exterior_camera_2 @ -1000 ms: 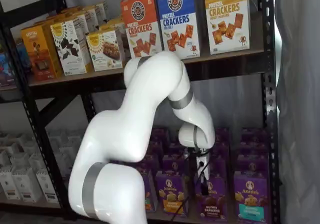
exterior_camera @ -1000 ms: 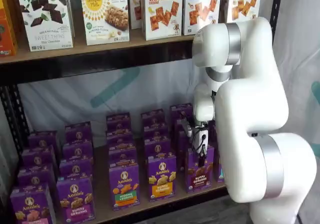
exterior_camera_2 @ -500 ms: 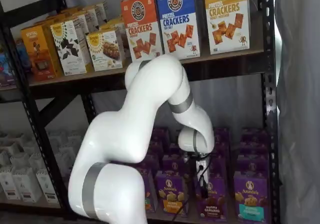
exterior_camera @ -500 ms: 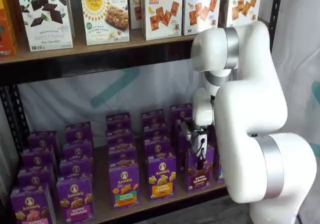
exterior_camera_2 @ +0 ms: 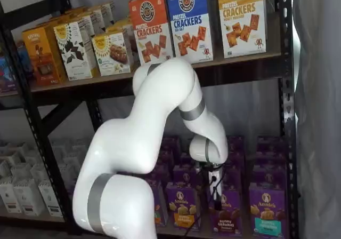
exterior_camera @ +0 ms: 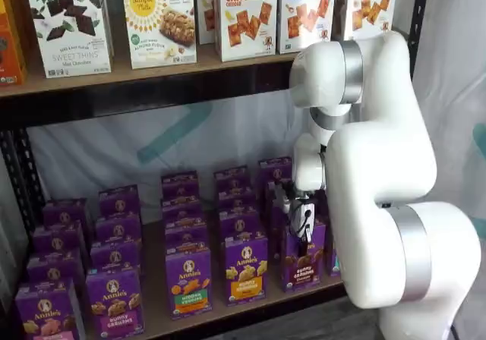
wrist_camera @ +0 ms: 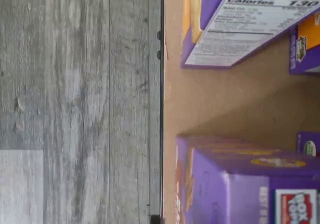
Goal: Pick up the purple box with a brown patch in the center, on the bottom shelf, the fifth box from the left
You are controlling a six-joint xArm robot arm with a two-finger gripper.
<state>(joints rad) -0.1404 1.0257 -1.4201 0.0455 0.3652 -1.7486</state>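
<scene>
The small upright purple carton with dark brown bunny snacks on its front and a brown "Bunny Grahams" band (exterior_camera: pixel 303 257) stood at the front edge of the brown wooden bottom shelf (exterior_camera: pixel 159 319) in its black metal rack, and showed in both shelf views (exterior_camera_2: pixel 228 215). To one side of it stood a purple carton with an orange band (exterior_camera: pixel 245 269), which also showed in the other shelf view (exterior_camera_2: pixel 183 205); to the other side stood a purple carton with a teal band (exterior_camera_2: pixel 266 210). More purple cartons ran back in rows behind them. The white arm (exterior_camera: pixel 380 181) reached in from the front, and its white-bodied gripper with black fingers (exterior_camera: pixel 304 235) hung right at the top of the brown-band carton, a black cable looped beside it. In a shelf view the gripper (exterior_camera_2: pixel 216 194) likewise sat low over that carton's top edge. The fingers were seen side-on and small against the dark purple, so whether they stood apart or had closed on the carton could not be told, nor whether they touched it. The carton itself stood on the board, upright and in line with its neighbours. The wrist view, turned on its side, showed the bare shelf board (wrist_camera: pixel 220 101), its black front edge, grey wood-grain floor (wrist_camera: pixel 80 84) beyond it, and parts of purple cartons close to the lens. Orange, blue and yellow cracker boxes (exterior_camera: pixel 247 15) lined the upper shelf.
</scene>
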